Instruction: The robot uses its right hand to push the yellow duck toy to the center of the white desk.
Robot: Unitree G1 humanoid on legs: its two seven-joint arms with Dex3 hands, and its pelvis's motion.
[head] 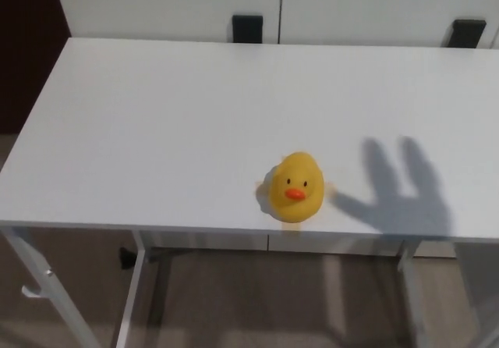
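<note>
The yellow duck toy (295,187) sat close to the near edge of the white desk (195,106), beak toward the camera, upright, and well short of the middle of the desk front to back. Neither hand showed in the head view; only a shadow (398,196) with two long finger shapes lay on the desk just to the right of the duck. That shadow suggested the right hand was somewhere above and on the duck's right, out of frame, but whether its fingers were apart or together could not be told from a shadow alone. The left hand gave no sign at all. So the duck lay to the left of wherever those fingers hung, and the desk's middle lay beyond the duck, away from the robot. The duck was rounded, with no strong long axis. By my reckoning the push was finished: the hand had drawn back from the duck, leaving it where it was.
</note>
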